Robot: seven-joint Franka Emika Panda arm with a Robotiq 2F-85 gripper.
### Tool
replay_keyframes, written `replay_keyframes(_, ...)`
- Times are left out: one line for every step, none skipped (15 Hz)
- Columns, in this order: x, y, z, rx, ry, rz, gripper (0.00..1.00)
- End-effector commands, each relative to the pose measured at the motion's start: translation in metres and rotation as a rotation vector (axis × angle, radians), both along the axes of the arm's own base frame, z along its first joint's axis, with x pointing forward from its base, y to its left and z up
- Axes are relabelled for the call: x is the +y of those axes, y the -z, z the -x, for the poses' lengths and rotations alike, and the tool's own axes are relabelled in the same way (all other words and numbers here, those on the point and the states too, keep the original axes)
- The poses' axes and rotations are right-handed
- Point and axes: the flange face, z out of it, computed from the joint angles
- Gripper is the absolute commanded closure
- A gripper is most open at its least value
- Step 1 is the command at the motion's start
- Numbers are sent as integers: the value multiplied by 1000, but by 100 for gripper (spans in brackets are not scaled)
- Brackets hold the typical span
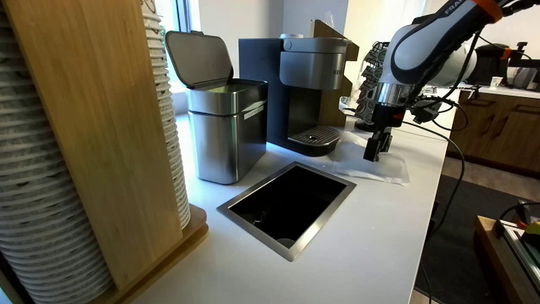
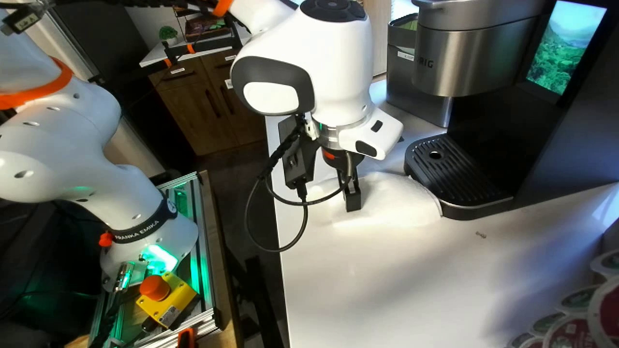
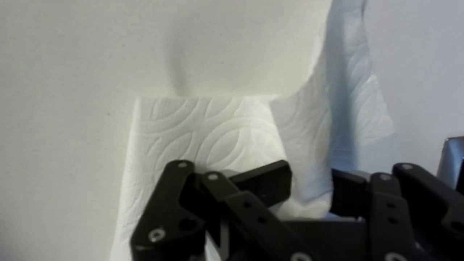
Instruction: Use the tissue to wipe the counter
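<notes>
Wrist view shows the hand [image 3: 311, 186] closed on a raised fold of the tissue [image 3: 221, 137] on the counter [image 3: 65, 112], pinching it.

Tissue [image 3: 217, 141], white, embossed with curved lines, creased upward into a raised fold, lying on the smooth white table [image 1: 363, 236] near its dark, steel-rimmed rectangular opening [image 1: 318, 221].

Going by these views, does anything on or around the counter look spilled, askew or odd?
A tiny dark speck lies on the counter near the coffee machine, standing out against the white; too small to identify. The steel bin also stands uncovered, its lid up.
</notes>
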Motion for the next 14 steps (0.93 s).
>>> replay_keyframes(-29,2,17,-29,117,24,100)
replay_keyframes(-40,1,22,-37,154,30,100)
replay_keyframes(-51,0,28,-43,192,34,100)
replay_keyframes(-63,-3,34,-51,234,39,100)
replay_keyframes(-74,-5,40,-60,280,42,100)
replay_keyframes(-82,-6,44,-64,317,42,100)
replay_keyframes(-87,-7,47,-65,339,42,100)
replay_keyframes(-90,-6,47,-64,349,44,100)
replay_keyframes(-90,-5,45,-65,356,46,100)
replay_keyframes(-88,-4,43,-66,352,43,100)
replay_keyframes(-81,-3,37,-67,336,38,100)
replay_keyframes(-76,-3,32,-70,325,32,100)
replay_keyframes(-67,-3,24,-79,319,26,100)
replay_keyframes(-57,-6,16,-90,304,19,100)
